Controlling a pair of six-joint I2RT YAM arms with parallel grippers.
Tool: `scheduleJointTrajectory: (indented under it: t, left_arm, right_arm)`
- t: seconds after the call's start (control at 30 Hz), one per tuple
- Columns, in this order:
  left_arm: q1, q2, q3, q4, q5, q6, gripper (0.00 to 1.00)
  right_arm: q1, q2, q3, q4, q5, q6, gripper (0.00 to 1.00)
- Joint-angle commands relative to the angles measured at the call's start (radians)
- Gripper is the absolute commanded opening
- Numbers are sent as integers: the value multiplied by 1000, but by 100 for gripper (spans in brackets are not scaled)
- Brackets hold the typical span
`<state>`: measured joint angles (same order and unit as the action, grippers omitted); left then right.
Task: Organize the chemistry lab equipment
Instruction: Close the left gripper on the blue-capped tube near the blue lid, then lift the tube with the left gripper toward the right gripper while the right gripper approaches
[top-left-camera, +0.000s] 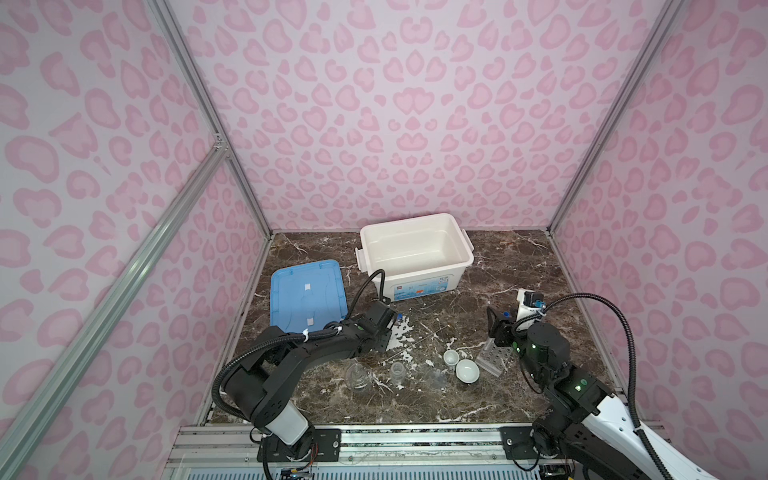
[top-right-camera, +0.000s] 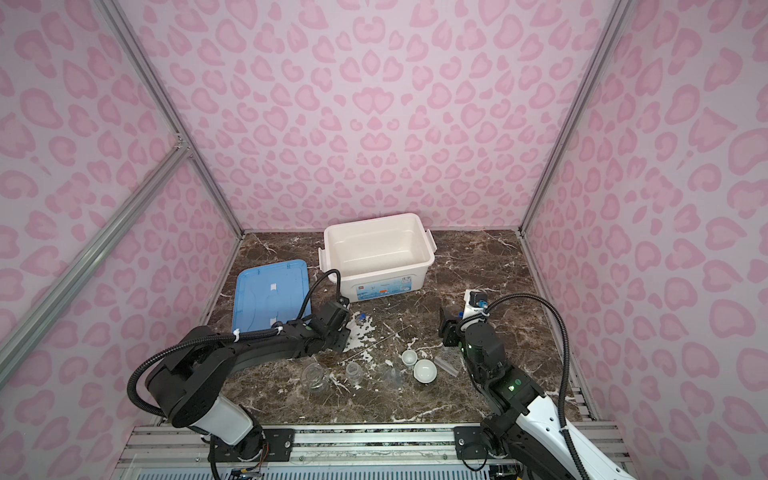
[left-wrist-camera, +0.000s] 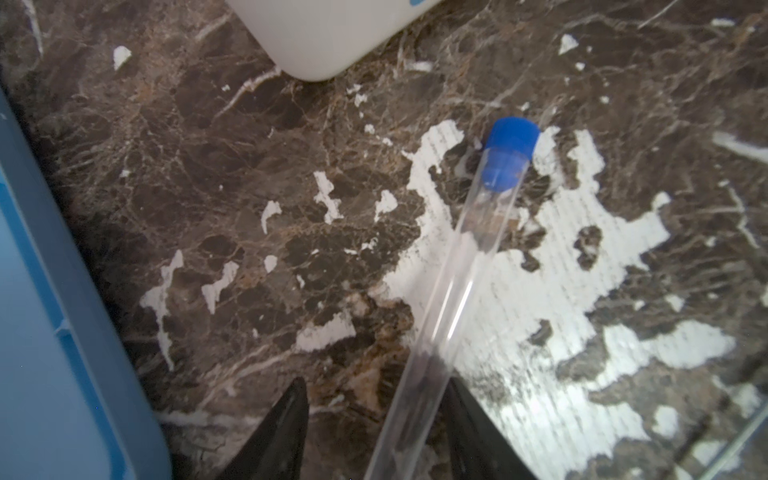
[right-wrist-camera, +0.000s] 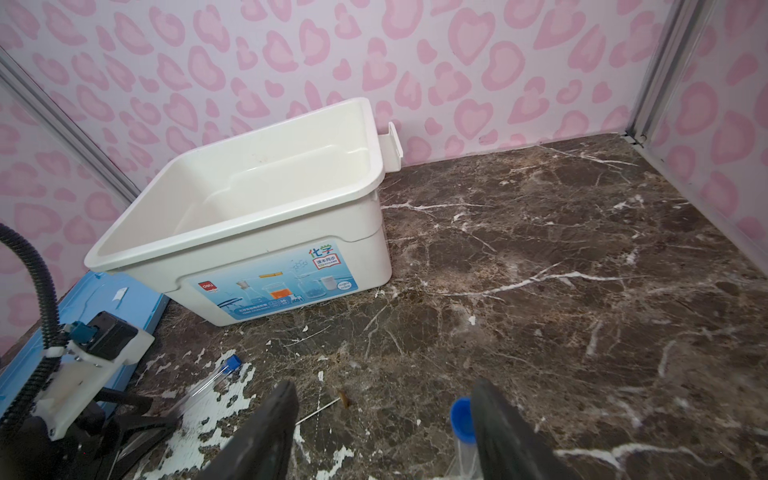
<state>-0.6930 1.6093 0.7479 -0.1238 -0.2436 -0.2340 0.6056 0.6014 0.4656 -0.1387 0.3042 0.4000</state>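
Marble tabletop (top-left-camera: 457, 399), box (top-left-camera: 436, 274) at twelve o'clock. At nine, the left gripper (left-wrist-camera: 374, 382) straddles a lying test tube (left-wrist-camera: 457, 270) with its jaws apart, not pinching. An off-centre squeeze could roll the tube toward the lid (top-left-camera: 307, 295). Flasks (top-left-camera: 359, 376) and dishes (top-left-camera: 467, 370) crowd six o'clock. At three, the right gripper (right-wrist-camera: 384, 384) is spread wide, with a second tube (right-wrist-camera: 463, 419) against one finger near the rack (top-left-camera: 492, 355). It may topple.

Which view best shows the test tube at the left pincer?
Left wrist view: the test tube runs close-up, cap to body, inside the left pincer. Both top views show only its blue cap; the right wrist shows it small, blurred.
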Motion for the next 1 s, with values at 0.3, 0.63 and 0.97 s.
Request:
scheduleJointTrajectory:
  t: [0.3,0.63,0.97]
  left_arm:
    - [6,71,38,-35,82,38,32]
    - [6,119,71,-49,99,54,24]
    - [6,123,85,-39,117,72,18]
  right_arm:
    - [-23,24,11,36,-30,11,68]
    - [-42,5,2,23,-30,21,68]
    - [-57,8,1,27,-51,28,68]
